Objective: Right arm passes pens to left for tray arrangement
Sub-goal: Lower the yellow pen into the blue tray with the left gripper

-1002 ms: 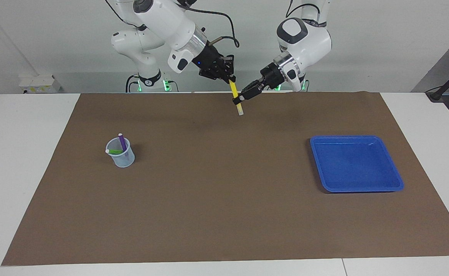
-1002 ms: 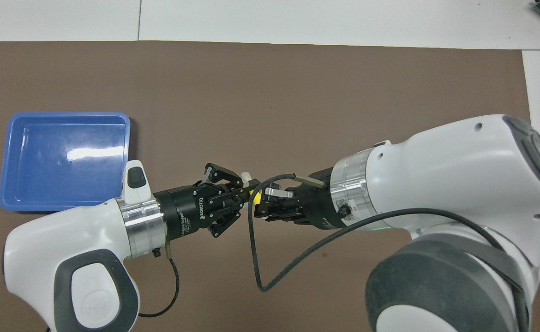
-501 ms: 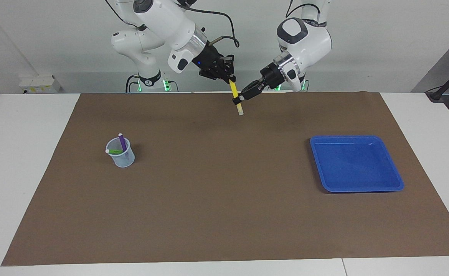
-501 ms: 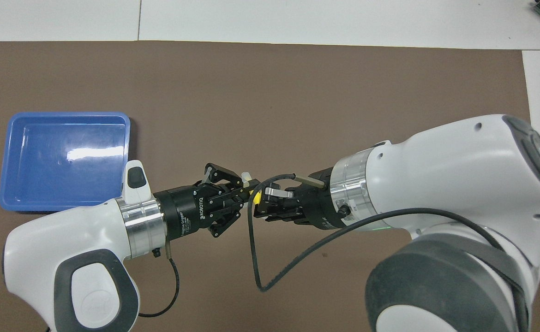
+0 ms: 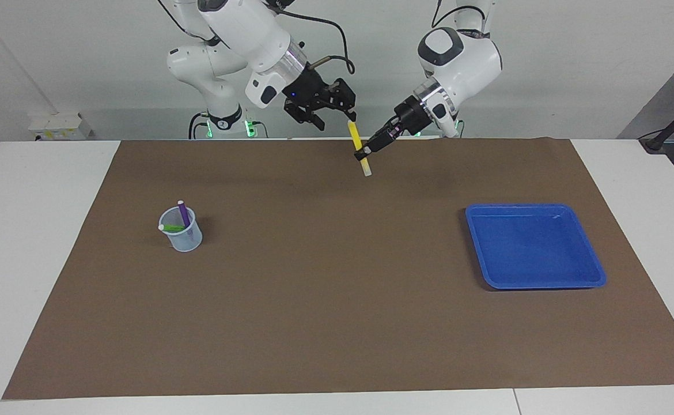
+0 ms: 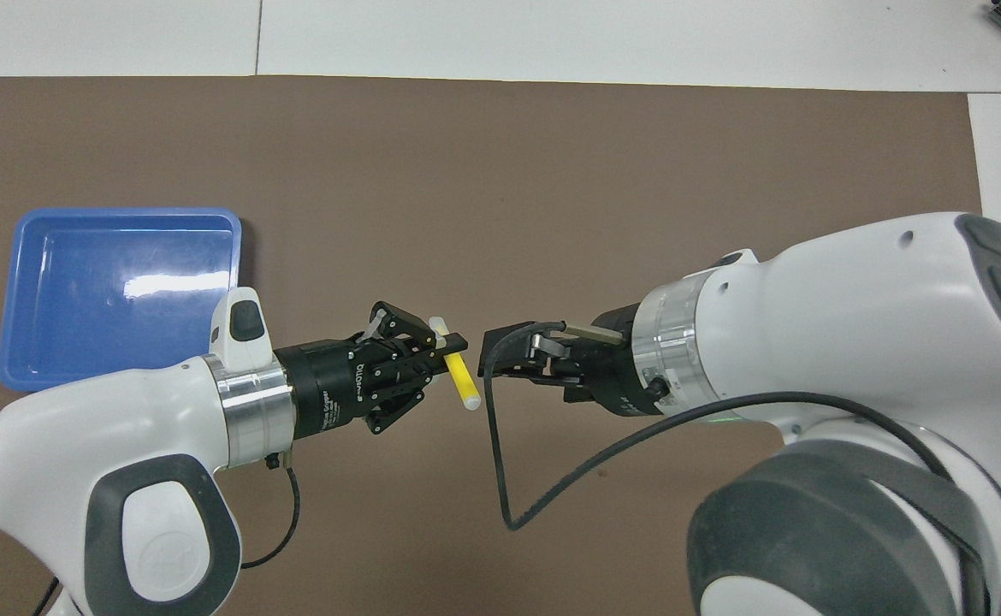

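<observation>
My left gripper (image 5: 363,153) is shut on the yellow pen (image 5: 354,134) near its pale tip and holds it tilted in the air, over the middle of the mat. It also shows in the overhead view (image 6: 453,344) with the yellow pen (image 6: 464,385) across its fingers. My right gripper (image 5: 336,114), green light on its wrist, is open and empty just beside the pen's upper end, apart from it (image 6: 485,355). The purple pen (image 5: 183,213) and the green pen (image 5: 171,228) stand in a translucent cup (image 5: 182,237). The blue tray (image 5: 536,206) is empty (image 6: 124,211).
A brown mat (image 5: 337,300) covers most of the white table. The cup stands toward the right arm's end and the tray toward the left arm's end. In the overhead view the right arm hides the cup.
My right gripper has opened, let go of the yellow pen and drawn back toward its own side. The left gripper keeps the pen and has shifted slightly away with it.
</observation>
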Tool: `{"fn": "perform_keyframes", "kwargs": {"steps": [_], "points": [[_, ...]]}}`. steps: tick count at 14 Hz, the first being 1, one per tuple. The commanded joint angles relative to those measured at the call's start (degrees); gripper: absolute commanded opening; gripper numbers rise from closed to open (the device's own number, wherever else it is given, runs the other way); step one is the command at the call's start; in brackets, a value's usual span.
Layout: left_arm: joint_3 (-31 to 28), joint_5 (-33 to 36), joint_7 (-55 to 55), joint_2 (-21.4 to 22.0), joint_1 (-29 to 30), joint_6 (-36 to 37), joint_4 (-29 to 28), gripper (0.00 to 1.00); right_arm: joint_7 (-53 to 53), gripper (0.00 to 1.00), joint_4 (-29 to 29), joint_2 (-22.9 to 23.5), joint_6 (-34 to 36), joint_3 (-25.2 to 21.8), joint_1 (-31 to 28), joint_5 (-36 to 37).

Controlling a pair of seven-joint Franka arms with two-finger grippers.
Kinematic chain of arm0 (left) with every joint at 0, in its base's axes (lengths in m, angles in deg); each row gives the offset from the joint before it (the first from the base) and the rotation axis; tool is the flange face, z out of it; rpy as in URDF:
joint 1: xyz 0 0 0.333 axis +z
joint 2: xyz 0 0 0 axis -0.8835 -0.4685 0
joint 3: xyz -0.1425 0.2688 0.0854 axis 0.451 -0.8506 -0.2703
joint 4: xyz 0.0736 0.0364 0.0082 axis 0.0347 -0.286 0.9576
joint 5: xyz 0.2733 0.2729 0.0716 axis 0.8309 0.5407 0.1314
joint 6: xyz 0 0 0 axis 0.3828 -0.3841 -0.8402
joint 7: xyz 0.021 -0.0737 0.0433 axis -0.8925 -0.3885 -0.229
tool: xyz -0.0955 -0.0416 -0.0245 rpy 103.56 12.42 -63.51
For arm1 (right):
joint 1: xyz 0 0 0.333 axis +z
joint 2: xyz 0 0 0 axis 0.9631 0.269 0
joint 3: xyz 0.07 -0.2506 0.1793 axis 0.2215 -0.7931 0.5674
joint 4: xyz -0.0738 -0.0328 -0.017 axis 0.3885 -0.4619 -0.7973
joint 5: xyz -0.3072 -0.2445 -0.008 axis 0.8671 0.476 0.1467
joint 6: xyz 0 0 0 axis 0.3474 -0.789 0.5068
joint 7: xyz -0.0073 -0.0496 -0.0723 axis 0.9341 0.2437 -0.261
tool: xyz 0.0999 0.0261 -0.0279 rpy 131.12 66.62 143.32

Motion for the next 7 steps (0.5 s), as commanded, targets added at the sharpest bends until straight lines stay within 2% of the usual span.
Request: {"fn": "perform_keyframes", "kwargs": {"steps": [1,4,7], "points": [[0.1,9.3,5.5,0.6,8.5,12.2,2.2,0.00,-3.4,1.00,0.6,-1.7,4.0,0.1,-3.5,6.6],[0.0,17.3,14.2,0.5,13.9,20.2,3.5,0.00,-11.2,1.00,1.4,-2.7,9.3,0.1,-5.4,19.4],[-0.2,25.4,22.7,0.5,17.5,24.9,3.9,0.00,-24.6,1.00,3.3,-3.4,11.0,0.1,-11.0,24.2]]}}
